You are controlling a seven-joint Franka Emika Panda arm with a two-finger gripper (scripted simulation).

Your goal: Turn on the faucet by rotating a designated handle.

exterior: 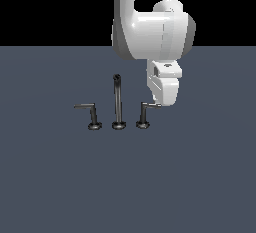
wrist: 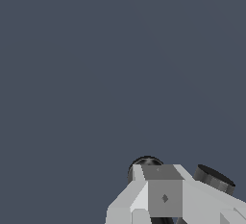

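Observation:
The faucet stands on the grey floor in the exterior view: a tall thin spout (exterior: 118,102) between two short L-shaped levers. The designated handle (exterior: 145,113) is on the exterior view's right, its thin arm pointing right. The mirror handle (exterior: 90,113) points left. My gripper (exterior: 164,99) hangs from the white arm, its lower end right at the tip of the designated handle's arm. Its fingers do not show apart from the white hand. In the wrist view a white part of the gripper (wrist: 163,196) hides most of two dark round pieces (wrist: 146,163), (wrist: 215,177).
The white arm (exterior: 150,32) rises behind the faucet. Flat grey floor (exterior: 128,187) lies all around it. Nothing else stands on it.

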